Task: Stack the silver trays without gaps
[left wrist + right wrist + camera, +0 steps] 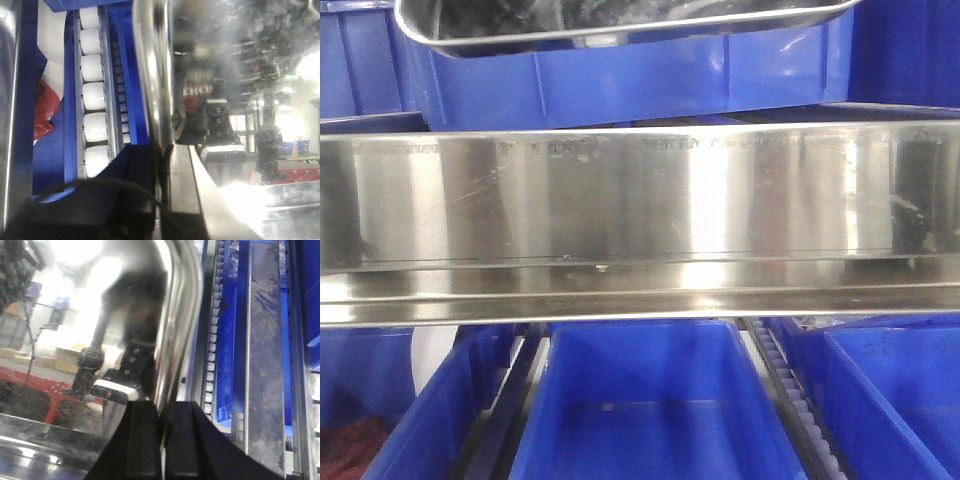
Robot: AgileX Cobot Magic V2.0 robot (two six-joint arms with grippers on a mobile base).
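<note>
Closest to the left wrist lens is your left gripper (162, 160). Its two black jaws are clamped on the thin rim of the silver tray (235, 75), one jaw outside the rim and one inside, with the steel edge pinched between them. A thin black cable (100, 182) loops across the outer jaw. Inside the rim, the tray's polished wall shows only blurred reflections. Outside the rim runs a blue bin wall (127, 75), then a row of white rollers (95, 100), then something red (45, 107) lying in blue plastic.

Your right gripper (162, 412) has the same hold. Its jaws are closed on the tray (75, 315) rim, which rises straight out from between them. Beyond the rim, on the outer side of the tray, you see a strip of small rollers (215, 340), a blue bin edge (227, 315) and a long grey steel strip (262, 340).

In the front view the tray (520, 25) is at the very top, its rounded corner and flared rim over a blue bin (670, 75). You cannot tell whether it rests on that bin or hangs just above it. Below the tray, the wide brushed-steel rail (640, 210) spans the view from edge to edge. Below that are more blue bins (650, 400) side by side, with a roller track (780, 380) between two of them.
</note>
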